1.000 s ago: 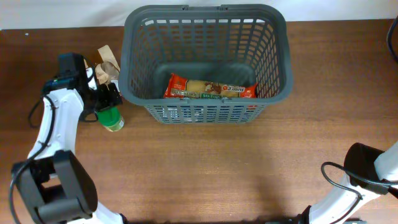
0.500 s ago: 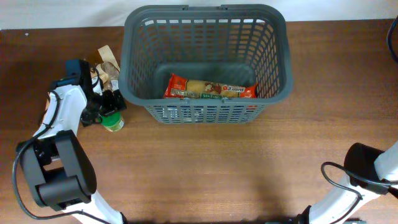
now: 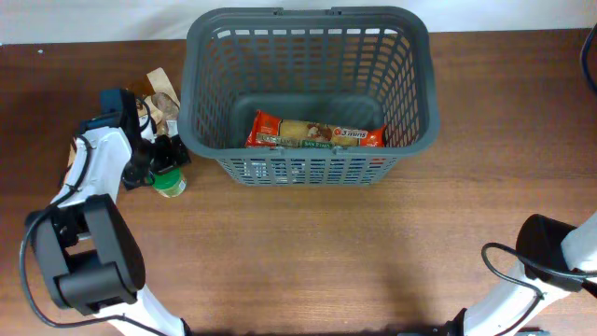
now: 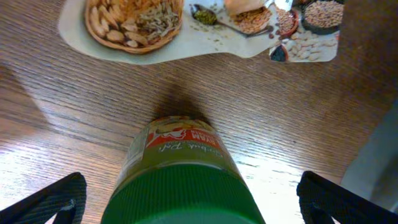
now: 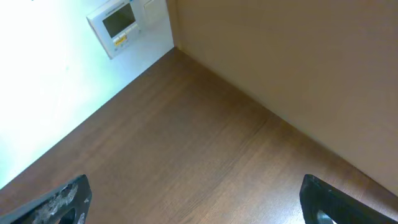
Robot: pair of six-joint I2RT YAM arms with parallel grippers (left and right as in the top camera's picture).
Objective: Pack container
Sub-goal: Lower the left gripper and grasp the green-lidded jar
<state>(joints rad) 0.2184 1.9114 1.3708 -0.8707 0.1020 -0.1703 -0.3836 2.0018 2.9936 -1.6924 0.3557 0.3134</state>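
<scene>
The dark grey slotted container (image 3: 422, 84) stands at the back middle of the table. A red and orange snack packet (image 3: 315, 132) lies on its base. A jar with a green lid (image 3: 170, 180) stands just left of the container's front left corner. It fills the bottom of the left wrist view (image 4: 180, 168). My left gripper (image 3: 160, 161) is open, with one finger on each side of the jar's lid and a gap to each. My right gripper (image 5: 199, 208) is open and empty. In the overhead view only part of the right arm shows, at the bottom right.
A flat snack bag printed with nuts and seeds (image 3: 157, 95) lies behind the jar, against the container's left wall, and also shows in the left wrist view (image 4: 205, 28). The right wrist view shows a brown surface and a white wall panel (image 5: 118, 25).
Since one second ago my left arm has lowered the gripper over the jar. Over the last half second nothing has visibly moved. The right arm is still.
</scene>
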